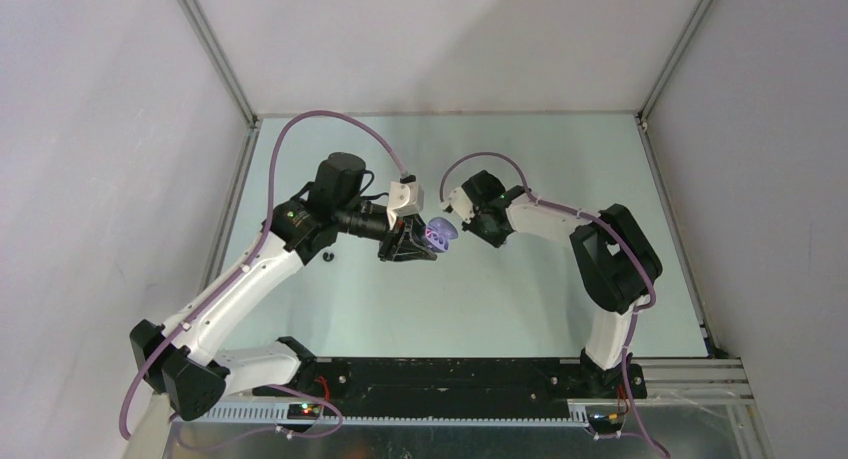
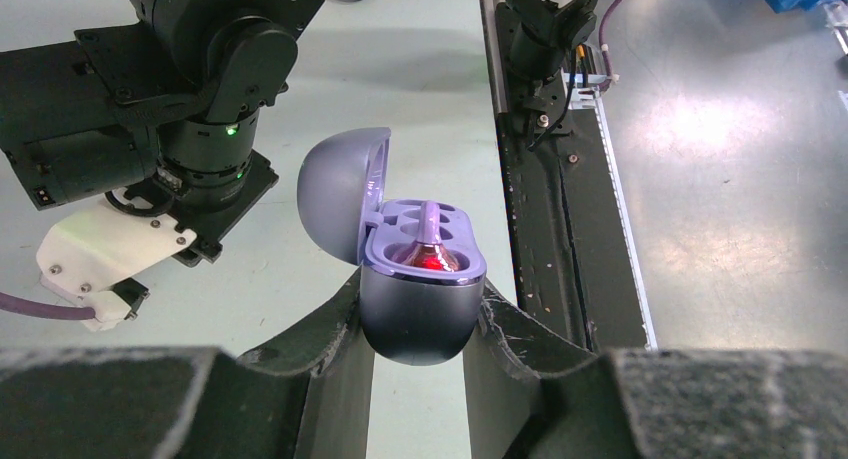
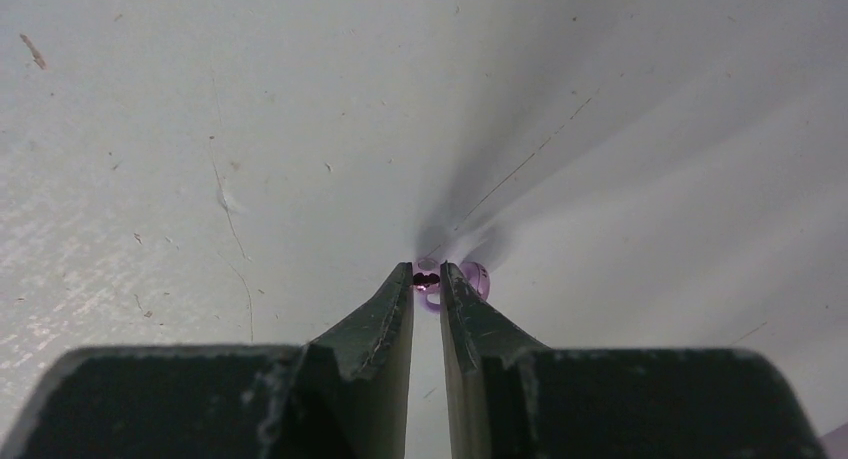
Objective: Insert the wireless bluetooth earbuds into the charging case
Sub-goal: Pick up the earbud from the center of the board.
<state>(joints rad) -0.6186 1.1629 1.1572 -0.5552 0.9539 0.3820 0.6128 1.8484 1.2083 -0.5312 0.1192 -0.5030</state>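
My left gripper (image 2: 420, 324) is shut on the rounded base of a pale purple charging case (image 2: 420, 309) and holds it above the table, lid (image 2: 335, 189) swung open to the right. One purple earbud (image 2: 430, 251) sits in the near socket with a red glow; the far socket looks empty. In the top view the case (image 1: 441, 235) hangs between both wrists. My right gripper (image 3: 427, 274) is shut on a pale purple earbud (image 3: 476, 277) at its fingertips, just right of the case (image 1: 466, 222). No black earbuds show clearly.
A small dark object (image 1: 328, 256) lies on the pale green table (image 1: 520, 299) beside the left arm; I cannot tell what it is. The right wrist and its white camera block (image 2: 100, 249) stand close to the case's right. Walls enclose the table.
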